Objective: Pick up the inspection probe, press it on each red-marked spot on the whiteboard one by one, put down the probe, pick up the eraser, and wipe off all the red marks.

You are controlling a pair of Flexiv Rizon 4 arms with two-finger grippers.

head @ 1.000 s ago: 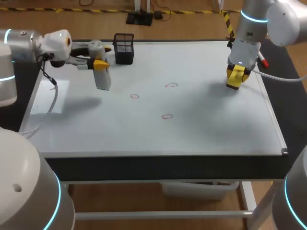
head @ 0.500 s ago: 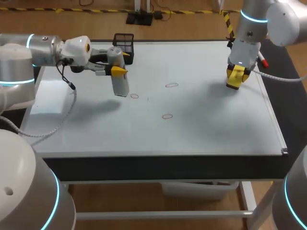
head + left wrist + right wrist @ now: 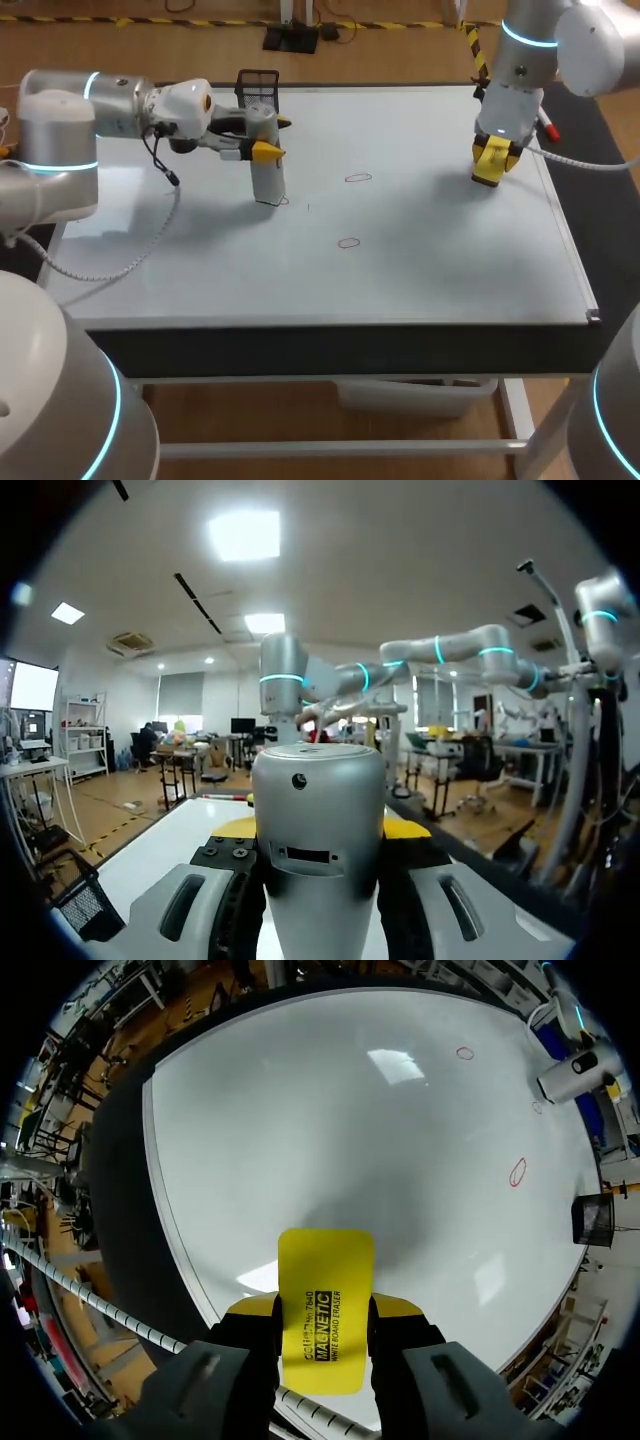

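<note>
Left arm (image 3: 120, 105): comes in from the left and lies nearly level over the whiteboard (image 3: 430, 270), with its wrist pointing toward the middle of the board.
Left hand (image 3: 272, 137): clenched on the probe (image 3: 268, 175), with one yellow finger on each side of its grey body.
Left hand, wrist view (image 3: 320, 830): the probe (image 3: 318, 850) fills the gap between the fingers, and a yellow tip shows on either side of it.
Probe: hangs upright below the left hand, its lower end at the board surface. I cannot tell whether it touches.
First red mark (image 3: 283, 201): right at the probe's lower end, partly hidden by it.
Second red mark (image 3: 358, 178): beyond the left hand toward the right arm, well apart from the probe.
Third red mark (image 3: 348, 242): ahead of the left hand and nearer the front edge of the table (image 3: 330, 350).
Basket (image 3: 258, 95): black mesh, just behind the left hand at the board's far edge. Its contents cannot be made out.
Right arm (image 3: 520, 70): comes in from the right and points down over the board's far right part.
Right hand (image 3: 322, 1310): grasping the eraser (image 3: 325, 1260), a yellow block that juts out past the fingertips.
Right hand, head view (image 3: 488, 160): low over the board near its right edge, well apart from all three marks.
</note>
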